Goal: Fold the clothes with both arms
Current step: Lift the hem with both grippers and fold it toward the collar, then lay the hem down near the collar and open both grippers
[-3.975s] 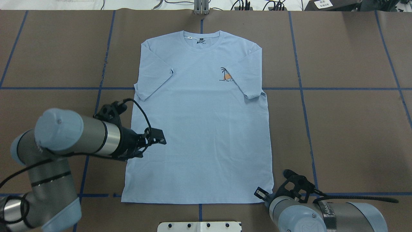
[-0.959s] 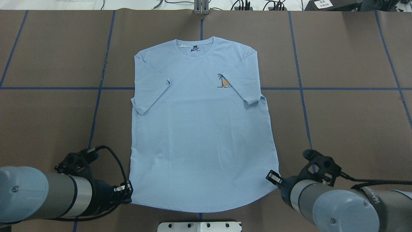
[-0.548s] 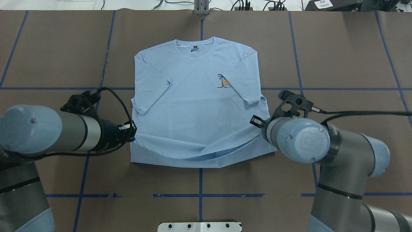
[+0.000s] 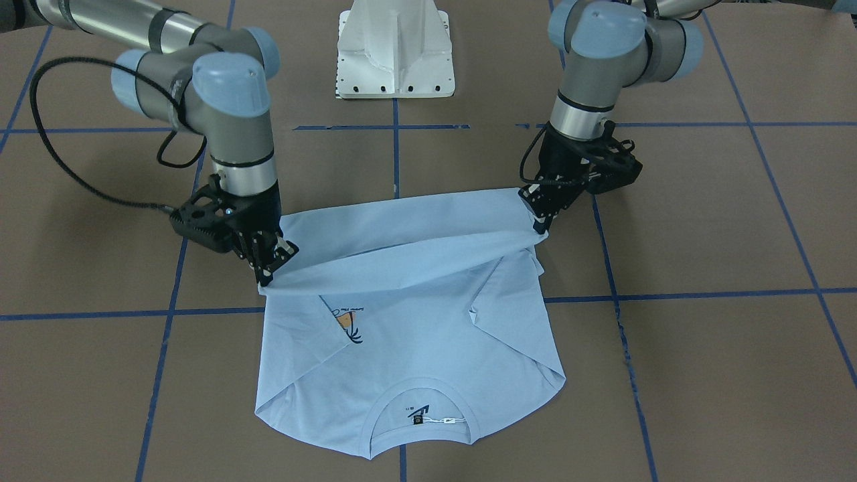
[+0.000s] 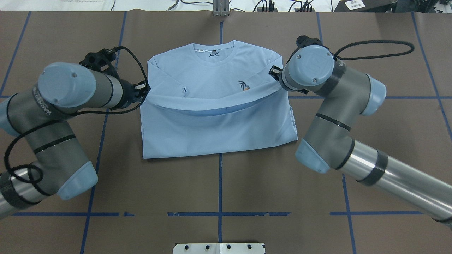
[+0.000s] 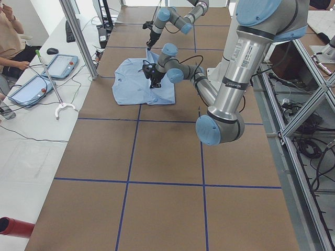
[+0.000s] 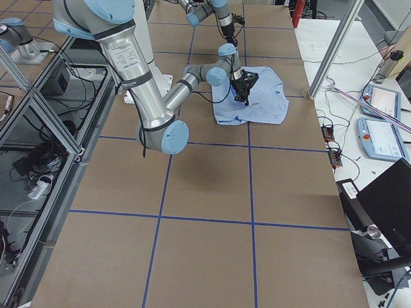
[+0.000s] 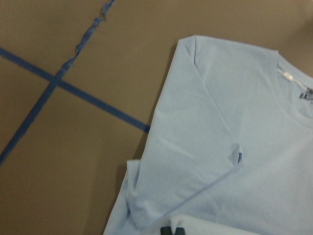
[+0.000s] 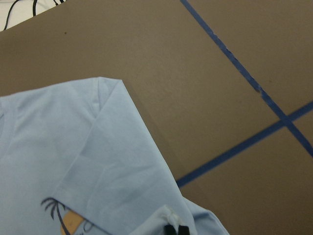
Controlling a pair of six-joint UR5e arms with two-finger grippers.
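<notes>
Light blue T-shirt (image 5: 219, 134) half-folded, left gripper (image 5: 144, 92), right gripper (image 5: 274, 73) — each pinched closed on a hem corner

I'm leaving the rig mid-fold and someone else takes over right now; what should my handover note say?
Left pincer: shut on one bottom corner of the light blue short-sleeved fabric T-shirt.
Right pincer: shut on the other corner.
Shirt lies front up on the brown blue-taped table, sleeves folded in; hem held raised across the chest.
Under way: lower half being doubled over.
Left: lay hem near the ribbed collar, release, perhaps fold again.
</notes>
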